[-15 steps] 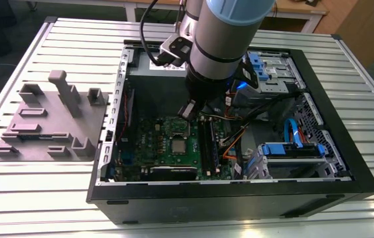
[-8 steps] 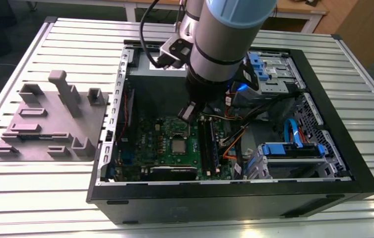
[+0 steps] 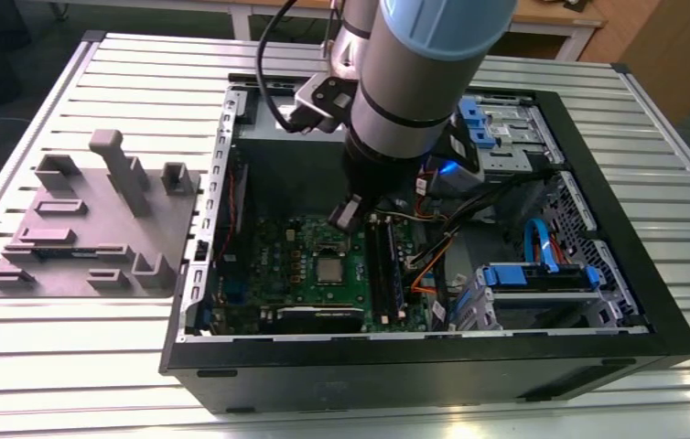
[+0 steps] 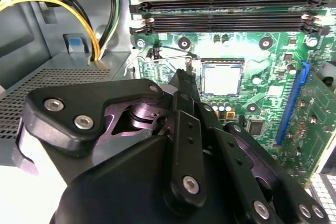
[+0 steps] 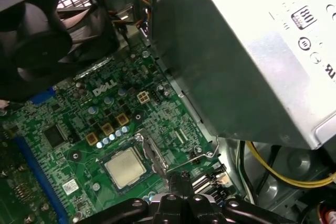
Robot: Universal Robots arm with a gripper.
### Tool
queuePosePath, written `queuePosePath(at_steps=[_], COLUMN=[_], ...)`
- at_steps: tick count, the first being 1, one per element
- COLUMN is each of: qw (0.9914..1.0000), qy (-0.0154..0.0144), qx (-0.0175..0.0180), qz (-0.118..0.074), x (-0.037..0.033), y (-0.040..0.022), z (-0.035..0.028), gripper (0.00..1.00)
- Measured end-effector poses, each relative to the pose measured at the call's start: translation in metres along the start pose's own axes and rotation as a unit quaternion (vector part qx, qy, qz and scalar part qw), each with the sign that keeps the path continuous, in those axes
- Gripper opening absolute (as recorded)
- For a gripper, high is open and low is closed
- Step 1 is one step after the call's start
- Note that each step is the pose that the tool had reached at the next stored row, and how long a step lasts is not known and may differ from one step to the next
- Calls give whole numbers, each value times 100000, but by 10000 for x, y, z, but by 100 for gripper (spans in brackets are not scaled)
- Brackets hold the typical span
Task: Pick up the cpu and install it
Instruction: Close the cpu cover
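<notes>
Ok so the cpu (image 4: 221,78) is sitting flat in its socket (image 4: 201,80) on the green board (image 5: 79,108), inside the open case (image 3: 443,370), silvery top up, and nothing is gripping it. The claw (image 4: 186,77) hangs just beside it, on the side where the thin wire lever (image 4: 163,59) runs. Its 2 fingers look pinched together with nothing between them. My read: the placing part looks done and this is the seating end of the job. To do it well, I'd check that all 4 edges lie level in the socket frame, never shove sideways since the contacts underneath probably bend easily, and keep those closed tips clear of the lever and the 2 long black memory sticks (image 4: 226,23) nearby.
</notes>
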State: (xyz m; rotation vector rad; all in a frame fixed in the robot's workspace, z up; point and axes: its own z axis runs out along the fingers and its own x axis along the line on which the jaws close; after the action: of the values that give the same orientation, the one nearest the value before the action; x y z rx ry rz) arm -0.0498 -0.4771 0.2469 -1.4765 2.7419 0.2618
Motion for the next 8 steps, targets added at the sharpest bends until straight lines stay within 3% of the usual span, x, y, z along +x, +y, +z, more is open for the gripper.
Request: queuePosePath(at_steps=[8], qw=[100000], qy=[21], qx=[-13], qz=[-135], x=[65], y=[-36], z=[-4], gripper=[10])
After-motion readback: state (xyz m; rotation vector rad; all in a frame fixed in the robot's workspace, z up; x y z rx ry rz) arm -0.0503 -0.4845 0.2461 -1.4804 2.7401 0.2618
